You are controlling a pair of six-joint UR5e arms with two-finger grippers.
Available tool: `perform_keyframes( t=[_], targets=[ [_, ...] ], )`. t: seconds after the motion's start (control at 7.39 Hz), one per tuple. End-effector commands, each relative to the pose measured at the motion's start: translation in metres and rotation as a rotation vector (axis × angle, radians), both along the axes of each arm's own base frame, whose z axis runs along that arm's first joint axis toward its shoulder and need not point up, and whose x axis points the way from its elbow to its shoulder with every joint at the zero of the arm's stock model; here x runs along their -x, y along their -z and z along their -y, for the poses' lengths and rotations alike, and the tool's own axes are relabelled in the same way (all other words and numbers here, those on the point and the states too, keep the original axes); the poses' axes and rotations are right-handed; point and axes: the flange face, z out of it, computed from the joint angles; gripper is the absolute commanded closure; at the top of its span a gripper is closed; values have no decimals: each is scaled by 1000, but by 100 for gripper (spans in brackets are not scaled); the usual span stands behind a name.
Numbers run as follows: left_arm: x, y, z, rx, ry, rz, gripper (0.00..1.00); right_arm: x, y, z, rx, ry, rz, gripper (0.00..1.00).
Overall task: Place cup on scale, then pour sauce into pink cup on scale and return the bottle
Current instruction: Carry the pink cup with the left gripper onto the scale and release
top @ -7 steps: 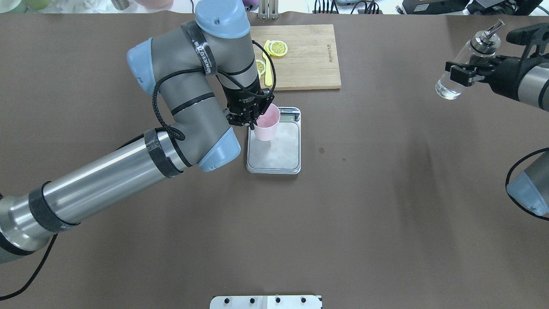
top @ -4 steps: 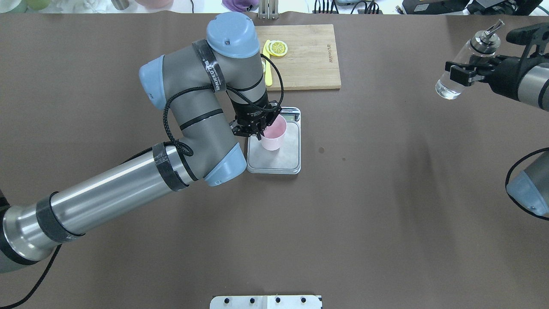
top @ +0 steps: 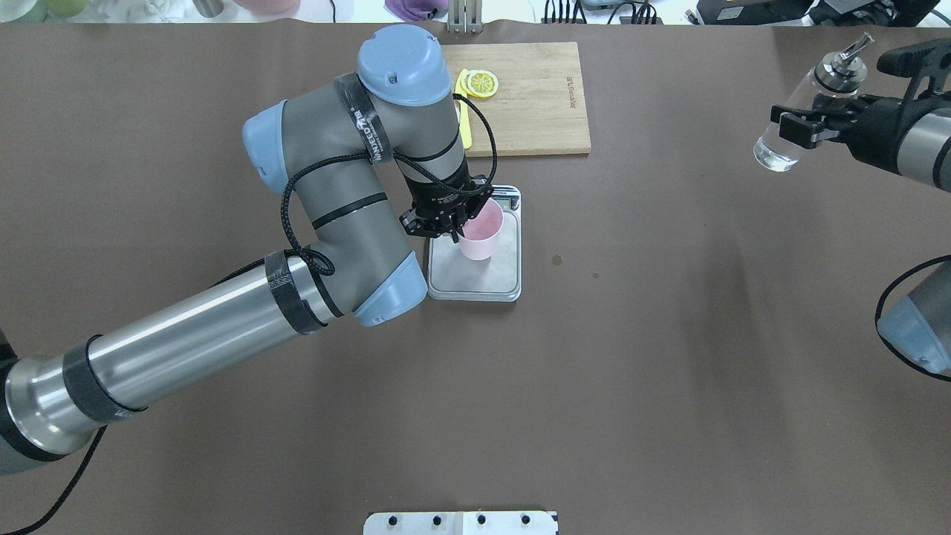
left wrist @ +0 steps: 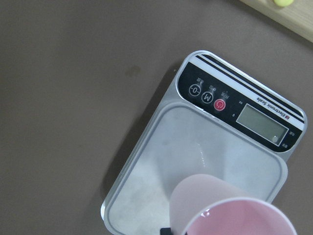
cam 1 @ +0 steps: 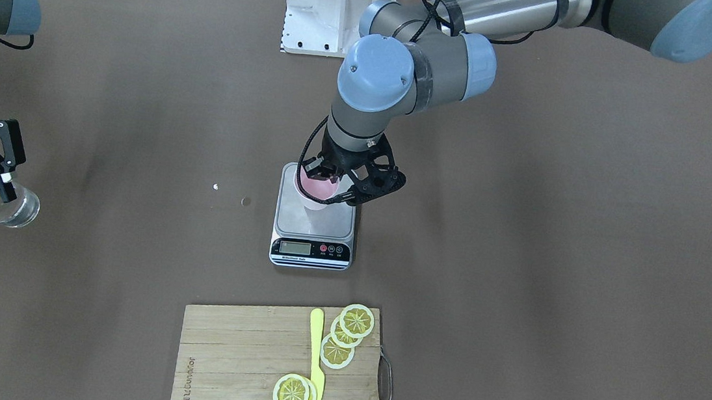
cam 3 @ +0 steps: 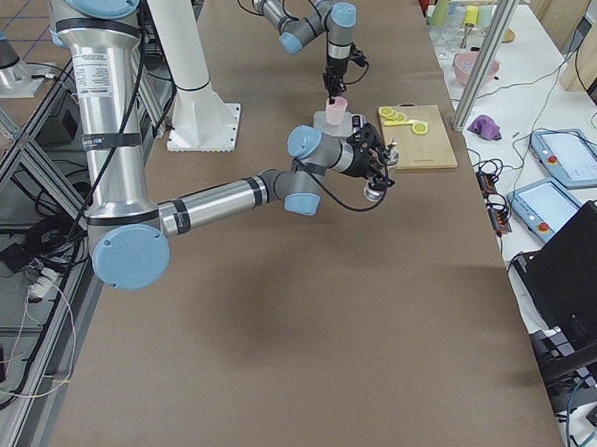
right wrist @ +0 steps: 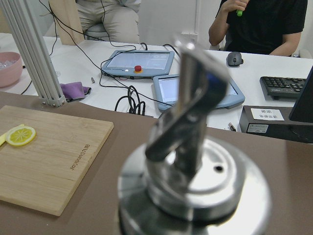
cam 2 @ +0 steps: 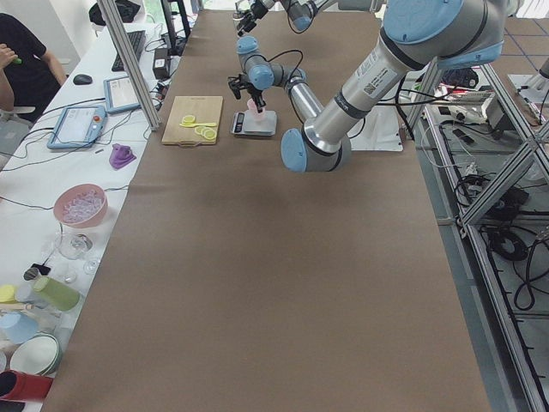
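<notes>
- Closest to the robot's base, the white mounting plate (top: pixel 461 522) sat at the near edge of the brown counter (top: pixel 669 371).
- Farther out, around mid-counter, the kitchen scale (top: pixel 487 281) lay flat with its display strip on the far side.
- The pink cup (top: pixel 481 232) stood mouth-up over the far part of the scale's steel platform. I could not tell whether its base touched the platform.
- My left pincer (top: pixel 455 232) pointed down and was clamped on the cup's wall at the rim, on the side toward the robot's left.
- Well apart from the scale, out at the robot's right, my right pincer (top: pixel 793 125) gripped the glass bottle (top: pixel 808 95) around its body. It held the bottle tilted above the counter, with the metal spout (top: pixel 854 48) uppermost.
- Clear sauce (top: pixel 771 157) lay pooled in the bottle's low end.
- Just beyond the scale lay the wooden cutting board (top: pixel 535 96). It carried lemon slices (top: pixel 481 82) and a yellow utensil (top: pixel 464 132) on its left part.
</notes>
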Motion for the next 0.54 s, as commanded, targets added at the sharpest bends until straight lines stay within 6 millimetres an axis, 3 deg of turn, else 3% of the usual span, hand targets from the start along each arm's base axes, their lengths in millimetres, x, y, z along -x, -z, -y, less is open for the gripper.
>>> perform_keyframes(
  t=[0.0,0.14,0.27,0.41],
  targets=[
    [1,-1,3,-21,20,4,100,0,0,0,0,0,0,100],
    [2,-6,4,-20,21,10,93,0,0,0,0,0,0,100],
    [1,-12,4,-21,22,18,79,-1,0,0,0,-2,0,100],
    [2,-15,4,-19,22,21,76,-1,0,0,1,-2,-1,100]
  ],
)
